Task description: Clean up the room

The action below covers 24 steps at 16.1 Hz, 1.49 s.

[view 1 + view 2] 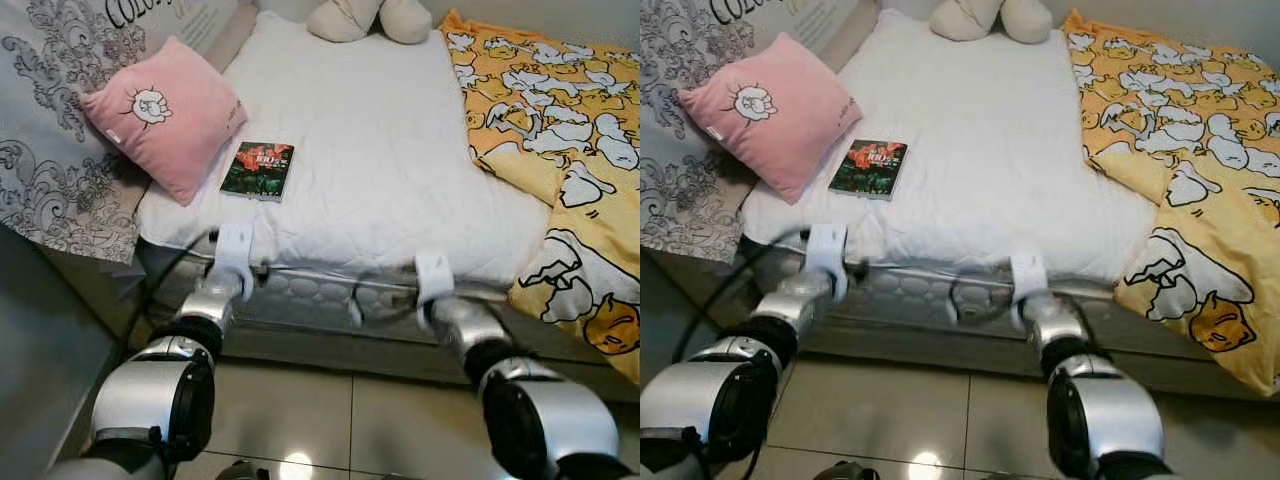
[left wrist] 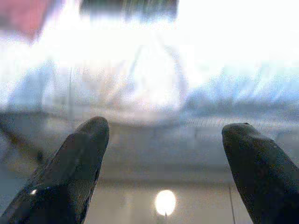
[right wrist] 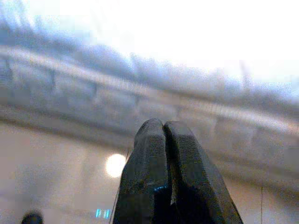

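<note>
A dark book (image 1: 258,169) with a red cover picture lies on the white bed (image 1: 390,130), just right of a pink pillow (image 1: 165,115). A yellow duck-print blanket (image 1: 560,130) covers the bed's right side and hangs over its front corner. Both silver arms reach toward the bed's front edge, below the book. My left gripper (image 2: 166,130) is open with nothing between its fingers, facing the mattress side. My right gripper (image 3: 163,126) is shut and empty, also pointing at the mattress side.
A cream plush toy (image 1: 368,18) sits at the far end of the bed. Grey patterned fabric (image 1: 50,120) drapes on the left beside the pillow. Thin cables hang from my arms. Tiled floor (image 1: 330,420) lies under the arms.
</note>
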{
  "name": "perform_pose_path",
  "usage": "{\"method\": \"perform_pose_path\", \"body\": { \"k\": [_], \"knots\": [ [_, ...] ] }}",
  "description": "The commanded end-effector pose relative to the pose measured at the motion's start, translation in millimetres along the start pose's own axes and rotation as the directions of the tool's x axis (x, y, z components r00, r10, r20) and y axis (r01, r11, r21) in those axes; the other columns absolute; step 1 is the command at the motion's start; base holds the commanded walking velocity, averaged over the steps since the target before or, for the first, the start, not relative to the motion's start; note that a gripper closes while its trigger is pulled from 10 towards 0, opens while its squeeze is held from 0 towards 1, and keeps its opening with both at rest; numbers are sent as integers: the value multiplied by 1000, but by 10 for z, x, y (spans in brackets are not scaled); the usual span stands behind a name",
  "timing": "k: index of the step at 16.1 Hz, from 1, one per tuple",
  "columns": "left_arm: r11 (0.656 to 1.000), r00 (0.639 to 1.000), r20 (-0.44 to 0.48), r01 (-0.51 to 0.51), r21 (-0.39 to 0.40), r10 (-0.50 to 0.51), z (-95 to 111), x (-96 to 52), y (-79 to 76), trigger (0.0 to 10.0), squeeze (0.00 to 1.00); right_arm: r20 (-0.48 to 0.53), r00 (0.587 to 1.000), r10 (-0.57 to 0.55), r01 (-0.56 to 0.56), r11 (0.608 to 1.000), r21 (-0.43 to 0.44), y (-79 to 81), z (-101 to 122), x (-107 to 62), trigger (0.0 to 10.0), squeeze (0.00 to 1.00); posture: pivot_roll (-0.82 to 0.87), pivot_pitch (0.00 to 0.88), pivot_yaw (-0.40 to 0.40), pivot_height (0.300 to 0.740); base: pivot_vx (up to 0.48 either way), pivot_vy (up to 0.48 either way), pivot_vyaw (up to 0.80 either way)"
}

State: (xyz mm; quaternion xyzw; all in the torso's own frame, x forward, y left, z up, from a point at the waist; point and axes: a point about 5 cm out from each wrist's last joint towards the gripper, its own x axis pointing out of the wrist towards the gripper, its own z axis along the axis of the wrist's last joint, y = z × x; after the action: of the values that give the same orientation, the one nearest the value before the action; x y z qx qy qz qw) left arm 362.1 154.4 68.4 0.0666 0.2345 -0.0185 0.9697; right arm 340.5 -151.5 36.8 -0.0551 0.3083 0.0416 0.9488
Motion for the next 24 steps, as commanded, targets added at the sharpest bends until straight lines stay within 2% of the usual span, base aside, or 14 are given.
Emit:
{"method": "perform_pose_path", "body": {
  "k": [1,3,4,6,7,8,9,10,11,13,14,16,20,24],
  "knots": [
    [1000,994,105,21,21,-23,216,4,-4,10000,0,80,997,1,-1,1000,1,-14,153,-4,10000,0,-97,0,-15,740,0,0,0],
    [999,963,267,36,9,-37,411,-44,35,10000,0,240,970,45,-46,999,1,44,338,-41,10000,0,-99,0,-20,740,0,0,0],
    [1000,950,311,21,11,-24,446,-72,71,10000,0,287,957,51,-50,999,-9,54,363,-66,10000,0,-98,0,-22,740,0,0,0],
    [1000,879,476,7,20,-16,503,-316,162,10000,0,445,894,49,-54,999,-2,49,324,-274,10000,0,-94,0,-32,740,0,0,0],
    [1000,863,504,7,25,-18,512,-379,172,10000,0,480,876,46,-66,998,25,42,324,-332,10000,0,-94,0,-32,740,0,0,0],
    [999,841,540,-4,40,-18,508,-501,196,10000,0,533,846,37,-84,994,63,24,312,-452,10000,0,-82,0,-41,740,0,0,0],
    [1000,826,564,3,21,-14,491,-625,223,10000,0,556,831,3,-71,992,100,-27,264,-552,10000,0,-82,0,-43,740,0,0,0],
    [1000,819,574,0,23,-13,477,-687,236,10000,0,556,831,-11,-62,992,112,-59,228,-590,10000,0,-80,0,-45,740,0,0,0],
    [1000,814,580,8,24,-20,401,-813,255,10000,0,552,833,-38,-38,991,125,-141,130,-667,10000,0,-80,0,-45,740,0,0,0],
    [999,828,559,31,13,-33,214,-993,282,10000,0,543,838,-46,-22,993,119,-195,-13,-801,10000,0,-76,0,-48,740,0,0,0],
    [999,850,525,30,12,-31,99,-1043,282,10000,0,545,838,0,-44,997,69,-123,-34,-868,10000,0,-77,0,-47,740,0,0,0],
    [1000,873,488,22,-5,-16,62,-960,273,10000,0,544,838,35,-72,996,46,-12,39,-832,10000,0,-82,0,-46,740,0,0,0],
    [1000,887,461,27,-11,-19,121,-928,223,10000,0,550,834,51,-88,995,41,33,140,-809,10000,0,-90,0,-40,740,68,-202,0],
    [999,874,485,38,-13,-26,267,-836,181,10000,0,559,827,54,-91,995,38,92,304,-728,10000,0,-100,0,-28,740,294,-375,-113]
  ]
}}
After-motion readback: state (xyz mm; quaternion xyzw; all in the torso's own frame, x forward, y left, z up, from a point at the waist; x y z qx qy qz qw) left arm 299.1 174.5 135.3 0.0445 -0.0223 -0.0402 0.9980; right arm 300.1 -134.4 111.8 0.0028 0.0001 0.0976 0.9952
